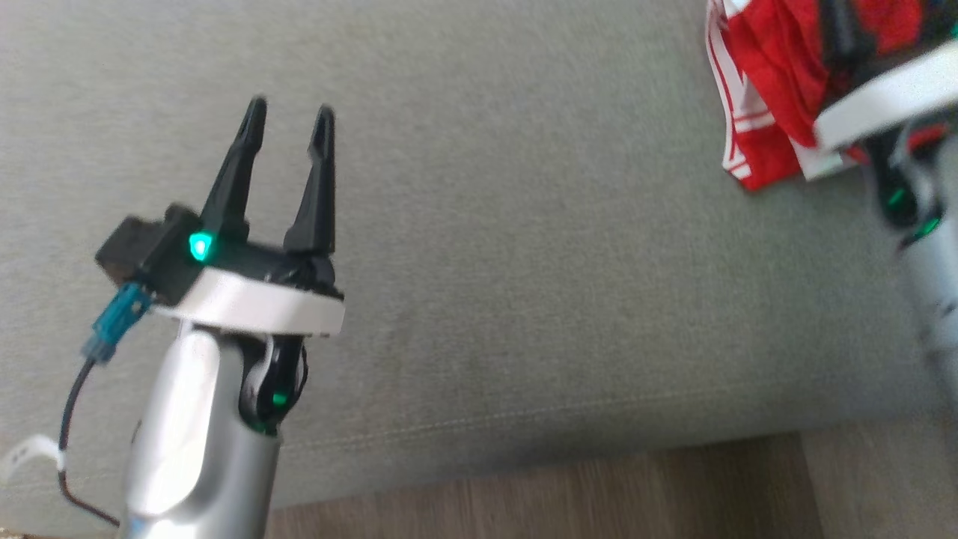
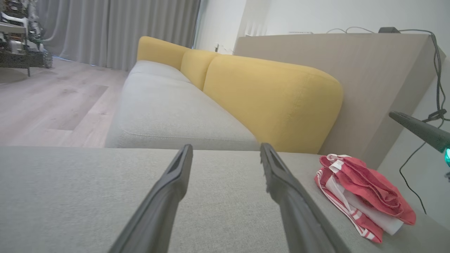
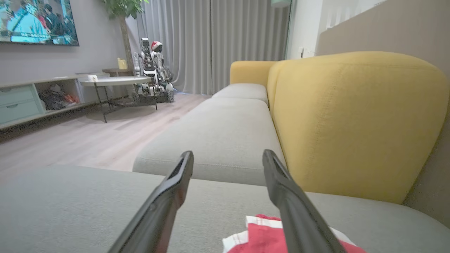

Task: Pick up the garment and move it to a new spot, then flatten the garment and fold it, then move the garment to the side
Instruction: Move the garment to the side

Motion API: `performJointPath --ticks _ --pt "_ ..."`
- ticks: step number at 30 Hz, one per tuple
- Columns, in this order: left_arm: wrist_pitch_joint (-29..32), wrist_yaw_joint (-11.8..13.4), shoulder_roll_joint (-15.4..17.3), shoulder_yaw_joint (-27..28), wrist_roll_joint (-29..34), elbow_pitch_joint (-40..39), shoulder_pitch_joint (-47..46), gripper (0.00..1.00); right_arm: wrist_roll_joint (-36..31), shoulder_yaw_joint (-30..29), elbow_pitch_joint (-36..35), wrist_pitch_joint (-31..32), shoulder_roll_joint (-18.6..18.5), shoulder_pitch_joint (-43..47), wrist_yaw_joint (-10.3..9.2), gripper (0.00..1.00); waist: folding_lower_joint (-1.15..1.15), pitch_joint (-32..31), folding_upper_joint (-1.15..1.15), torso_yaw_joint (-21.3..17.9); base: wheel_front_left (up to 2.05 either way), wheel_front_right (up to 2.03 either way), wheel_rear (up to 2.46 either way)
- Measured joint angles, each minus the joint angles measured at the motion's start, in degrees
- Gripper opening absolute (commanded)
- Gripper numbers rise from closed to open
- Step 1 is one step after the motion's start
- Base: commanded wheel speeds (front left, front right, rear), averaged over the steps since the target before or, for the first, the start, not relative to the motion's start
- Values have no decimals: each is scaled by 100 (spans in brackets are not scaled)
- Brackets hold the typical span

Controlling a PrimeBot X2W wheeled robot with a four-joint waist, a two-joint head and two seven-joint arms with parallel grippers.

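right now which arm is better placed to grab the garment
Right: the right gripper, open, hangs just over the garment; the left gripper, also open, is over bare grey cushion well away from it.

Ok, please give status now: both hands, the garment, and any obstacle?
Left hand open, above grey seat, apart from garment. Right hand open, over the red-white garment, not gripping. Garment in a pile on seat, yellow backrest close behind.

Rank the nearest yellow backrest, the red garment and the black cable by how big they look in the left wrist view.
1. Backrest, largest.
2. Garment, smaller, though nearer the camera.
3. Cable, a thin line, smallest.
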Motion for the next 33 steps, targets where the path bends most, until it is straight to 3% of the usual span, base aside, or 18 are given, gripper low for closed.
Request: performJointPath --ticks 6,12,18,21,33 --pt "0 153 1 44 -201 -69 477 100 -987 -844 -881 -11 956 1328 0 100 0 -431 0 255 0 0 0" --pt "0 199 1 -7 -219 -68 904 100 -1571 -1292 -1392 -11 1602 2430 0 100 0 -782 0 418 0 0 0" --pt "0 256 7 -59 9 -131 1372 100 -2173 -1484 -1663 -10 1775 3217 0 100 0 -1084 0 498 0 0 0" --pt "0 411 7 -63 -9 -224 1535 100 -2327 -1437 -1822 -10 1868 3432 0 100 0 -1191 0 518 0 0 0" --pt "0 608 9 -70 131 -556 1736 100 -2373 -1369 -1971 -10 1898 3986 0 100 0 -1332 0 639 0 0 0"
